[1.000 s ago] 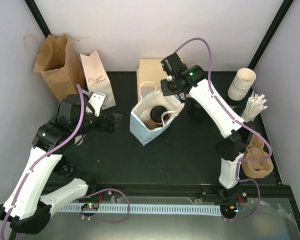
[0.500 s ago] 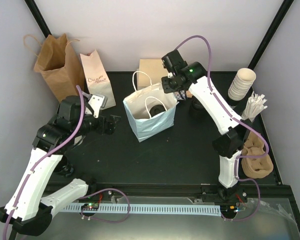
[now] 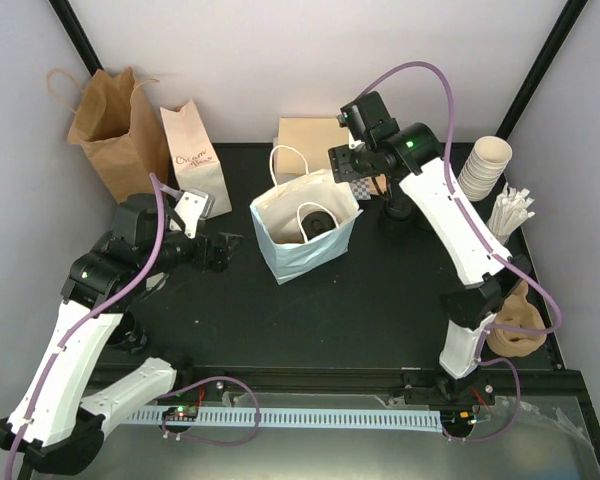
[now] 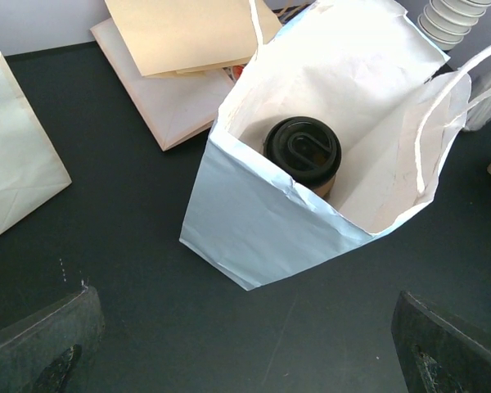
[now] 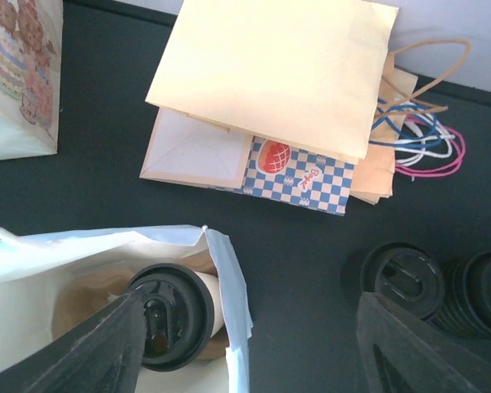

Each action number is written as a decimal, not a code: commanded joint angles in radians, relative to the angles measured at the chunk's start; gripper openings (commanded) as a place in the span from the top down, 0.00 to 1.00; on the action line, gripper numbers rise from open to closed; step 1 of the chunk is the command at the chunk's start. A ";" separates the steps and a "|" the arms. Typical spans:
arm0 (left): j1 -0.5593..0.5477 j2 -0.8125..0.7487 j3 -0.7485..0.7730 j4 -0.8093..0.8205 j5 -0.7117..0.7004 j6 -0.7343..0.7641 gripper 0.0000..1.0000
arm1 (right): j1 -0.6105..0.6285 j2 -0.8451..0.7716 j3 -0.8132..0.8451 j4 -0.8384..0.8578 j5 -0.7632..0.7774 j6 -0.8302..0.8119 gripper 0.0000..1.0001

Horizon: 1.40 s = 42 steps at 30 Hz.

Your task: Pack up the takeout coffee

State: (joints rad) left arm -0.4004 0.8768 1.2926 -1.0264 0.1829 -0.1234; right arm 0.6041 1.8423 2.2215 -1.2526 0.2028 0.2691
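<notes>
The takeout coffee (image 3: pixel 316 222), a cream cup under a black lid, stands inside a pale blue-white paper bag (image 3: pixel 302 255) in the middle of the table. The left wrist view shows its lid (image 4: pixel 303 149) deep in the bag (image 4: pixel 254 221). In the right wrist view the cup (image 5: pixel 173 315) sits just behind the bag's rim (image 5: pixel 229 270). My right gripper (image 3: pixel 358 165) hovers above the bag's back right corner, open (image 5: pixel 254 356) and holding nothing. My left gripper (image 3: pixel 220 250) waits left of the bag, wide open (image 4: pixel 245 364), apart from it.
A brown bag (image 3: pixel 110 125) and a printed white bag (image 3: pixel 195 165) stand at the back left. Flat bags (image 3: pixel 310 135) lie behind the blue-white bag. Black lids (image 3: pixel 395 210), stacked cups (image 3: pixel 483 168), stirrers (image 3: pixel 510 212) and a pulp carrier (image 3: pixel 515 325) line the right side.
My right gripper opened, let go at the bag's top and rose. The tilted bag settled upright. The left arm stayed put.
</notes>
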 commanded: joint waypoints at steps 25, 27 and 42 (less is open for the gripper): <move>0.005 -0.099 -0.094 0.045 0.113 0.004 0.01 | -0.002 -0.410 -0.386 0.262 0.153 0.001 0.00; 0.005 -0.124 -0.125 0.059 0.117 0.002 0.01 | -0.003 -0.442 -0.428 0.257 0.158 0.017 0.00; 0.004 -0.203 -0.323 0.193 0.095 -0.014 0.01 | -0.003 -0.666 -0.678 0.203 0.163 0.137 0.00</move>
State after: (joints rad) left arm -0.4004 0.7040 0.9958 -0.9112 0.2821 -0.1173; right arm 0.6041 1.2224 1.5833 -1.0164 0.3546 0.3500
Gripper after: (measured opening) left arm 0.989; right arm 0.999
